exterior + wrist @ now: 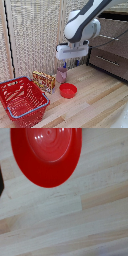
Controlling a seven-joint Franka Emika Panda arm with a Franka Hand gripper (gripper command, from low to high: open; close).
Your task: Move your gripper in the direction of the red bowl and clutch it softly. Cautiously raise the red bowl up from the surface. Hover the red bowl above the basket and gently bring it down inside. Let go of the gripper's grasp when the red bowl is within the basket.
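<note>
The red bowl [68, 90] sits upright on the wooden floor, near the middle of the exterior view. It fills one edge of the wrist view [47, 153], partly cut off. My gripper [70, 63] hangs well above the bowl, a little behind it, with its blue-tipped fingers apart and nothing between them. The red lattice basket [22, 102] with its blue-grey rim stands at the exterior view's lower left, apart from the bowl, and looks empty.
An orange-yellow box [44, 80] stands between the basket and the bowl. A pinkish cup [61, 75] stands just behind the bowl, under the gripper. A slatted screen [35, 35] is behind, and dark drawers [110, 55] are at the exterior view's right.
</note>
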